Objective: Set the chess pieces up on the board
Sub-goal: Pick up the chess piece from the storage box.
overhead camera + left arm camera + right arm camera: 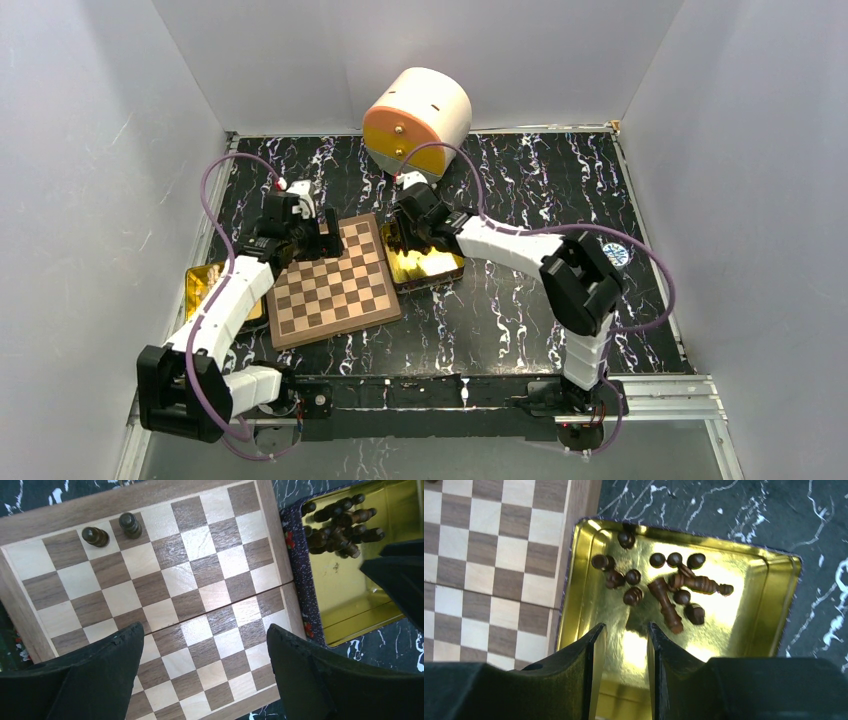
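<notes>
Status: left gripper (202,640) spread wide, empty, over flat checkered wooden board (200,595); two tiny dark brown turned chess pieces (95,536) stand there (adjacent squares by the border). Right gripper (625,630) narrowly parted, grasping nothing, above shiny gold rectangular tin (749,625) holding loose pieces (664,587).

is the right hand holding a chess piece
No, the right hand is empty, its fingers apart above the pieces lying loose in the gold tin.
</notes>
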### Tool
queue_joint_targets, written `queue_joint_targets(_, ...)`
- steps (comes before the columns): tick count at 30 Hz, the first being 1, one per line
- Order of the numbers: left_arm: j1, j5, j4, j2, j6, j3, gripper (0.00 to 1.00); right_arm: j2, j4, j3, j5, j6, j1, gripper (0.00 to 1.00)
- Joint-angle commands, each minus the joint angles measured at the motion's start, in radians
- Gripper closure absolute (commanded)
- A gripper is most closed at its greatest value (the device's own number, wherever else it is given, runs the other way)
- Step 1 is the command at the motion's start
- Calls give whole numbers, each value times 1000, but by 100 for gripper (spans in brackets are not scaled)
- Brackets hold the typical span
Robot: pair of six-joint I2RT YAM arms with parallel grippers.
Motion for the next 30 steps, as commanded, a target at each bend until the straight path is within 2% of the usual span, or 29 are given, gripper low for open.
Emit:
queue_joint_targets(1, 0, -41, 57, -62, 6, 1, 10, 78, 24, 113, 29, -11, -2, 57)
queue_joint_targets(13, 0, -79, 35, -88, 20, 6, 10, 203, 0, 202, 53, -7, -4, 65)
queue_joint_targets(18, 0, -94, 27, -85, 24, 10, 10, 188, -13, 204, 58, -11, -4, 80)
queue_joint_targets(20, 1, -102, 25, -89, 24, 11, 9, 171, -20, 207, 57, -17, -4, 83)
queue_joint_targets(23, 1, -115, 23, -94, 25, 11, 10, 148, -46, 226, 51, -27, -4, 84)
queue_joint_targets(30, 0, -129, 20, -96, 24, 13, 10, 193, -242, 408, 56, -29, -2, 83)
